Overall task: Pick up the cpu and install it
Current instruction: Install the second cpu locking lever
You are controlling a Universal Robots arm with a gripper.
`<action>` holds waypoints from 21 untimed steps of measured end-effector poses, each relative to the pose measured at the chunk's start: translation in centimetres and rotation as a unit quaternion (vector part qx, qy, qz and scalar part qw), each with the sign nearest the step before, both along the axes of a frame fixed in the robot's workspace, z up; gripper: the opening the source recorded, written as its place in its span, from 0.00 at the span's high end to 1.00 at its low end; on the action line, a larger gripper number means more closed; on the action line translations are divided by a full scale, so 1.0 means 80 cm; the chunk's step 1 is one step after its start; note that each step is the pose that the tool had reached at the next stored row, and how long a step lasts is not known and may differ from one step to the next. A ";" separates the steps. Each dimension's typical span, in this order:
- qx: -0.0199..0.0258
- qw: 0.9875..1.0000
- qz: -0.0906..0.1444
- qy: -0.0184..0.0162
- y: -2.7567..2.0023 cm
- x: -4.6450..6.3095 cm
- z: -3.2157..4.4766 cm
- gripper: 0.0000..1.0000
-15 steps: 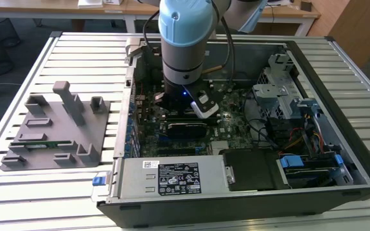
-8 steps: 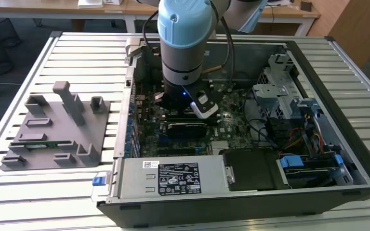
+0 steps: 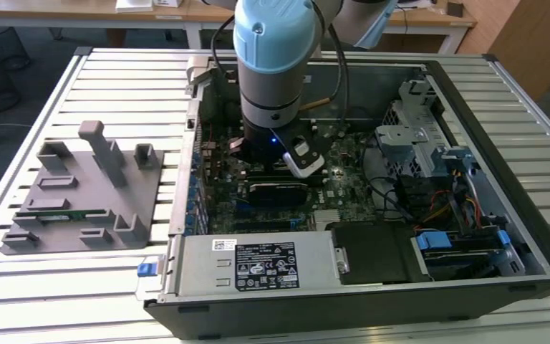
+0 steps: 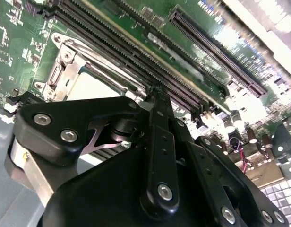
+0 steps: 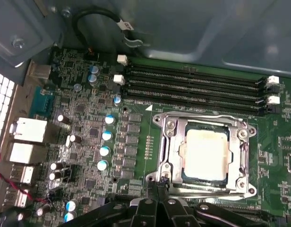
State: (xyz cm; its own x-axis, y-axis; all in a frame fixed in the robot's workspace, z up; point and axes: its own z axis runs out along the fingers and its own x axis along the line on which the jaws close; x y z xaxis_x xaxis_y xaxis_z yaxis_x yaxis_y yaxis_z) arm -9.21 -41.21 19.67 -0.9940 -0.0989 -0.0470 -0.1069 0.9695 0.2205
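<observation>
Open computer case [image 3: 504, 143] on slatted bench: cpu [image 5: 205, 150] seated in socket [image 5: 170, 142], closed gripper [image 5: 157, 182] hovering beside; frame possibly being snagged.

1. Slatted pale metal worktable [image 3: 84, 301], seen in the exterior view.
2. Wooden desks [image 3: 55, 14] along the far edge, white legs below.
3. Wooden panel [image 3: 533, 36] at the exterior view's right.
4. Dark grey floor [image 3: 8, 136].
</observation>
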 end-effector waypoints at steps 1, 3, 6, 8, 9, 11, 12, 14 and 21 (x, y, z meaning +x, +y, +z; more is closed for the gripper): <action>0.000 1.000 0.000 0.000 -0.0022 0.000 0.0000 0.89; 0.001 1.000 0.000 0.000 -0.0055 0.000 0.0001 0.89; 0.002 1.000 0.000 0.000 -0.0073 0.000 0.0000 0.89; 0.005 1.000 0.000 0.000 -0.0074 0.000 -0.0004 0.89; 0.007 1.000 0.000 0.000 -0.0074 0.000 -0.0008 0.89; 0.010 1.000 0.000 -0.001 -0.0074 -0.002 -0.0017 0.89; 0.012 1.000 0.000 -0.002 -0.0074 -0.003 -0.0022 0.89; 0.015 1.000 0.000 -0.004 -0.0074 -0.005 -0.0034 0.89; 0.027 1.000 0.000 -0.006 -0.0073 -0.006 -0.0073 0.89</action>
State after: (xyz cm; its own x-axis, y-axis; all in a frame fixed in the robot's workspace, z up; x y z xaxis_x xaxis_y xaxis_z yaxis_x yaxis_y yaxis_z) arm -9.71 -41.80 19.09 -0.9932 -0.0967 -0.0643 -0.1107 0.9560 0.2717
